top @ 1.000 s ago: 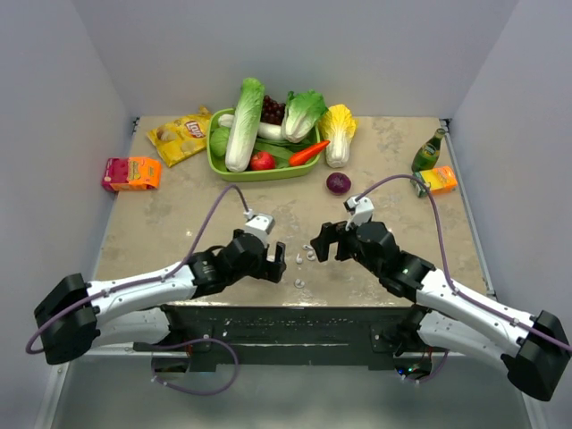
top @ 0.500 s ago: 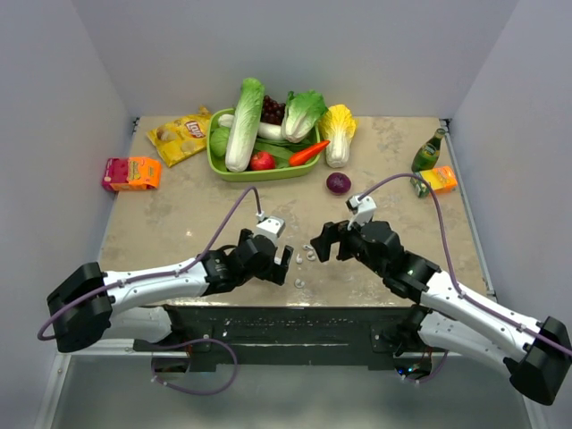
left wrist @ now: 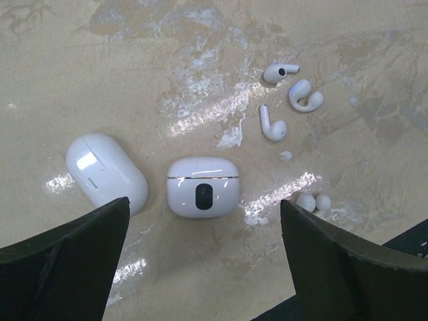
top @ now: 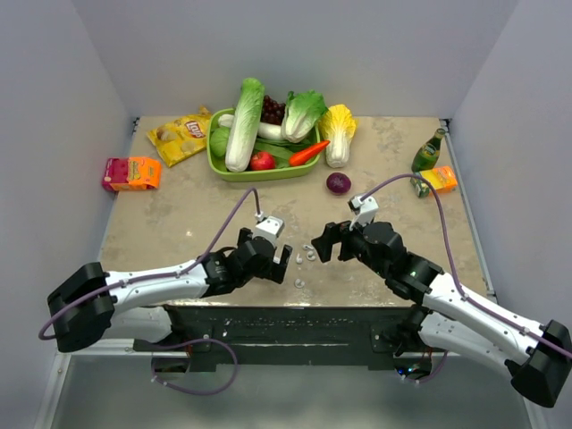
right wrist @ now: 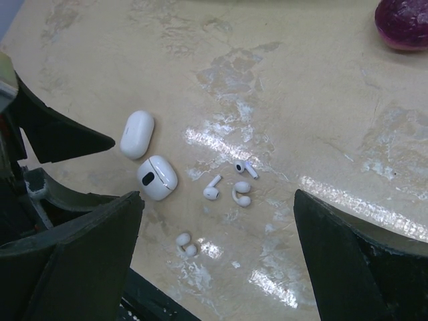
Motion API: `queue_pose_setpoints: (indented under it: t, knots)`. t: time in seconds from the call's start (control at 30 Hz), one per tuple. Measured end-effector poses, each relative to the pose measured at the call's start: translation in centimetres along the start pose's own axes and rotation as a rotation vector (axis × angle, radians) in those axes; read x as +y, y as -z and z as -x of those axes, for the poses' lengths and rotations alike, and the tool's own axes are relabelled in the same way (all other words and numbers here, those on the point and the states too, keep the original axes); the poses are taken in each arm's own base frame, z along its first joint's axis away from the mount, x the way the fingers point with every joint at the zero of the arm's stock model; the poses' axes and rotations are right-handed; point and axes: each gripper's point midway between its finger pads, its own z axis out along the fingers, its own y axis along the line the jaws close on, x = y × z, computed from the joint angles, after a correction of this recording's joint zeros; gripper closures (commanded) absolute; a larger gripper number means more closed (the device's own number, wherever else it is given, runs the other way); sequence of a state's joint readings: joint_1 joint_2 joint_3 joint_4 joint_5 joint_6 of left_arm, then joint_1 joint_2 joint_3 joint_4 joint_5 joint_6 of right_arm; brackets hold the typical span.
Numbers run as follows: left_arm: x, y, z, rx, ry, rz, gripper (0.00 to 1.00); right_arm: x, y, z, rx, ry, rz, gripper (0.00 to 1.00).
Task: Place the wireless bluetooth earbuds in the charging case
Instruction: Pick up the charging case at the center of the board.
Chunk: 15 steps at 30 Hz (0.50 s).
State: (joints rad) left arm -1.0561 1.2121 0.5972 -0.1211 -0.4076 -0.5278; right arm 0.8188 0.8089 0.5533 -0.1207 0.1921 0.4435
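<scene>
Left wrist: charging case point(left wrist: 202, 187) lies flat, long axis running left-right.

Left arm point(top: 152, 286) & right arm point(top: 474, 313): white shells on long links, black joints & bases. Purple cable point(top: 228, 210) off each. White cam block point(top: 268, 225) per wrist. Left gripper point(top: 284, 259), right gripper point(top: 320, 246): black wedge fingers point(left wrist: 67, 261). Green dot on right forearm, maybe an LED.

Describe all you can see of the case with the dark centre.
The case is small, glossy white plastic, a rounded rectangle with a dark oval centre and a thin seam; its lid looks shut. It lies flat on the table, between an oval pod and the earbuds, touching neither.
</scene>
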Motion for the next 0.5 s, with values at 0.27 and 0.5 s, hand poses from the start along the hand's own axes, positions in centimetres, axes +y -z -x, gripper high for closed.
queue_pose_setpoints:
  t: [0.27,0.5]
  knots:
    - [0.0,-1.2,-2.6,0.093,-0.065,-0.003,0.12,0.0,0.0,0.0,0.0,0.0,0.0,0.02]
    - [0.1,-1.9,-3.7,0.134,-0.095,0.005,0.15,0.0,0.1,0.1,-0.003,-0.001,0.002,0.02]
